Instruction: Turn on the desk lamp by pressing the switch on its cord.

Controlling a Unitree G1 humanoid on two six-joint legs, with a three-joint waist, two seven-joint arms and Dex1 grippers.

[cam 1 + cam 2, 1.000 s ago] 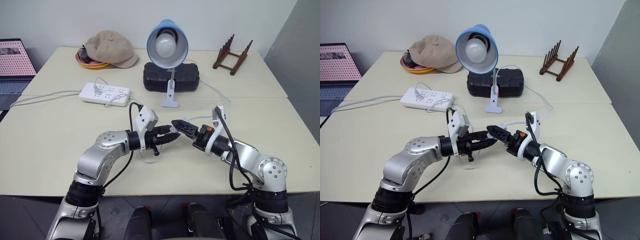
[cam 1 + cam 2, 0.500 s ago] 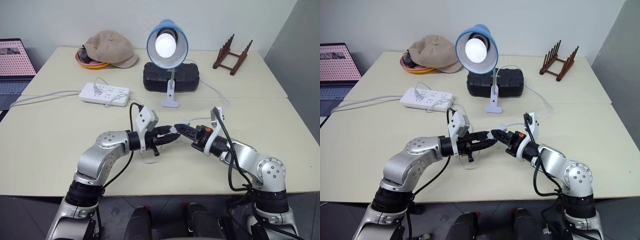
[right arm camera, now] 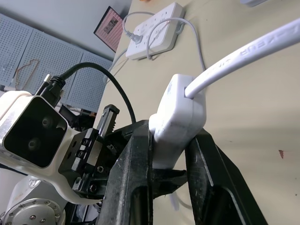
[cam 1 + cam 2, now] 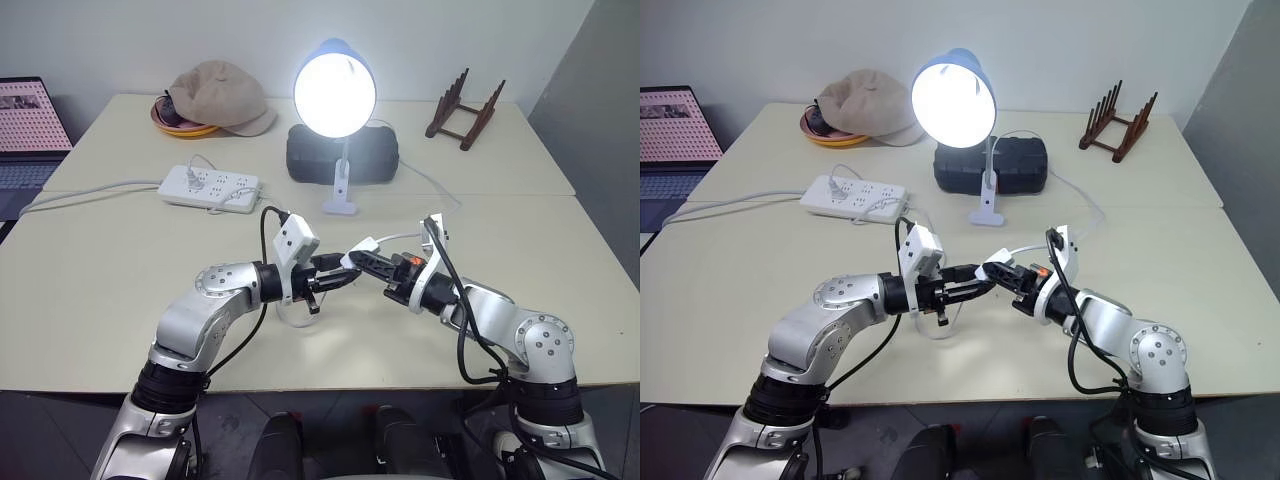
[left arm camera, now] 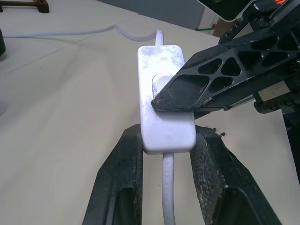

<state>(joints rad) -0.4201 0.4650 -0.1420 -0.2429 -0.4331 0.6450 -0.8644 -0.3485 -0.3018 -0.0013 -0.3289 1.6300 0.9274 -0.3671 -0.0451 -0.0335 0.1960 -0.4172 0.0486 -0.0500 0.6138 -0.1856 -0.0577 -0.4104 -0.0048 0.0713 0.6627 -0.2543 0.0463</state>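
The desk lamp [image 4: 335, 95] stands at the table's far middle, its bulb glowing brightly. Low over the table's middle, my left gripper [image 4: 338, 276] is shut on the sides of the white switch [image 5: 164, 93]. My right gripper [image 4: 362, 262] comes from the opposite side and is shut on the same switch [image 3: 178, 117]. One of its fingertips [image 5: 180, 91] presses on the button. The thin white cord [image 3: 243, 51] leaves the switch's far end and runs across the table [image 4: 90, 270] toward the lamp.
A white power strip [image 4: 210, 187] lies at the left, with a tan hat [image 4: 220, 97] over an orange plate [image 4: 185, 128] behind it. A black case [image 4: 342, 157] sits behind the lamp. At the back right is a wooden rack [image 4: 463, 110], at the far left a laptop [image 4: 30, 130].
The lamp's bulb has gone from dark to brightly lit. My right gripper has closed onto the switch that my left gripper holds still.
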